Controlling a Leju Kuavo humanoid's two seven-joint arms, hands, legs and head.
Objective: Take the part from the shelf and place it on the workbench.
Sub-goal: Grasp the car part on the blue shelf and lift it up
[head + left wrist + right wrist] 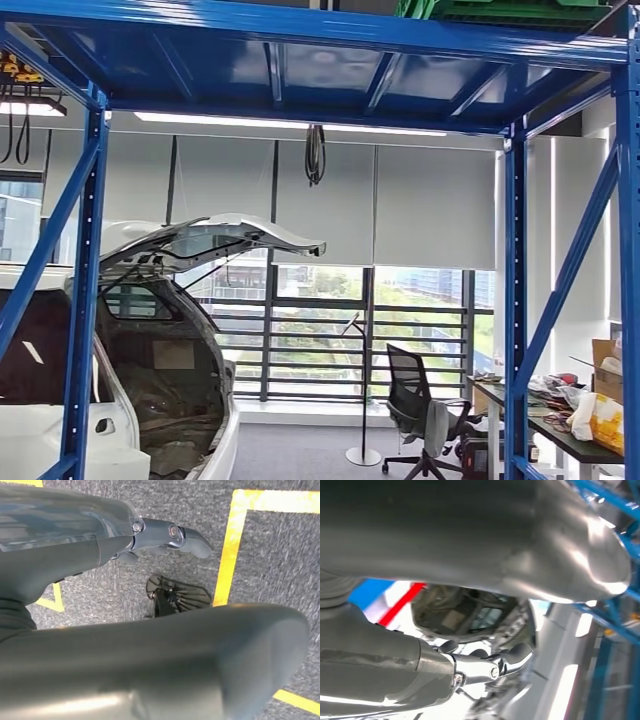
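Plainly, which thing is the part cannot be told from these views, so its long axis, heading and look cannot be told either. A green crate sits on the upper deck of the blue shelf, at the far right, with just its lower edge in view. The shelf's posts stand upright at left and right, with slanted braces running up to the deck, and the bay between them is wide and open. Through it stands a white car at the left, its tailgate raised and the boot open. Farther back a black office chair stands before the windows, and a cluttered table is at the right, just beyond the right post. The left hand hangs over grey carpeted floor marked with yellow tape; its fingers are stretched out, well apart from the thumb, and nothing lies between them. The right hand is raised toward the car's open boot, with blue shelf beams beside it; its fingers are likewise extended and apart from the thumb, holding nothing.
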